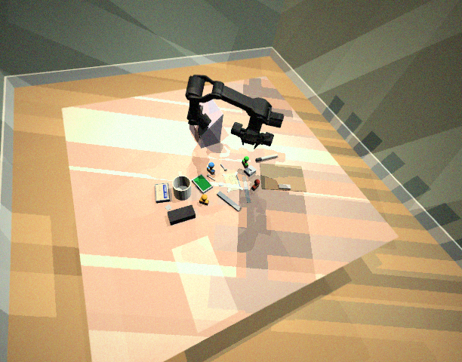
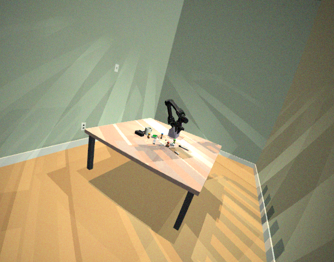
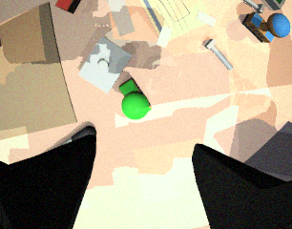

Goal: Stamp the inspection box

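The green-knobbed stamp (image 1: 245, 160) (image 2: 174, 140) (image 3: 135, 103) stands on the bench, free of the fingers. My gripper (image 1: 256, 145) (image 2: 177, 130) (image 3: 145, 148) is open and empty. It hangs a little above the stamp and slightly behind it. The pale card (image 1: 232, 179) (image 3: 175, 3) with its ruled box lies in front of the stamp. I cannot tell whether it carries a print. The green ink pad (image 1: 201, 182) lies to the card's right.
A blue stamp (image 1: 210, 167) (image 3: 276, 26), a red stamp (image 1: 256, 183) and an orange stamp (image 1: 203, 200) stand around the card. A grey tile (image 3: 104, 64), a brown sheet (image 1: 285, 177), a marker (image 1: 266, 157), a ruler (image 1: 228, 200), a grey cup (image 1: 181, 188) and a black box (image 1: 180, 214) lie nearby.
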`<state>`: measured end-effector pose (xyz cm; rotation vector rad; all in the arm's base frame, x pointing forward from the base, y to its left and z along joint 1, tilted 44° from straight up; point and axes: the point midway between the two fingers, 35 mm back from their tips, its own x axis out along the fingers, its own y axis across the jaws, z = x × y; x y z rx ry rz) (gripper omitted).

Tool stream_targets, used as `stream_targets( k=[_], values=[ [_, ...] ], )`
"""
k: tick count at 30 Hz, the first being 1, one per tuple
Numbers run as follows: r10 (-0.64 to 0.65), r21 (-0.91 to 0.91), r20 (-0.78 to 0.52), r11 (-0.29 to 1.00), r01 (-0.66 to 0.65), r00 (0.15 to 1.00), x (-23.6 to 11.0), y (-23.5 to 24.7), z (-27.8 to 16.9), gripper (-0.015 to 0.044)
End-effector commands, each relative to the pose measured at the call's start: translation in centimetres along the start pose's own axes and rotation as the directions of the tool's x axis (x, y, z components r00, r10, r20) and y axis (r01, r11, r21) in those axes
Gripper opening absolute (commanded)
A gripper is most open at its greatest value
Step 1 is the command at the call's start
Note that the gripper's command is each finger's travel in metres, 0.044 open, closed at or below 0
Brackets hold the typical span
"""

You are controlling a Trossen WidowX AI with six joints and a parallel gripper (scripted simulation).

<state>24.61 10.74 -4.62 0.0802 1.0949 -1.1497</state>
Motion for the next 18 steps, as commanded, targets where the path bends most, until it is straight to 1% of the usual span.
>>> stream_targets(
  k=[1, 18],
  values=[
    [0.004, 0.006, -0.003, 1.000, -0.004, 1.000, -0.21, 0.13, 0.02, 0.0256],
    [0.002, 0.001, 0.000, 1.000, -0.002, 1.000, -0.07, 0.04, 0.01, 0.0256]
  ],
)
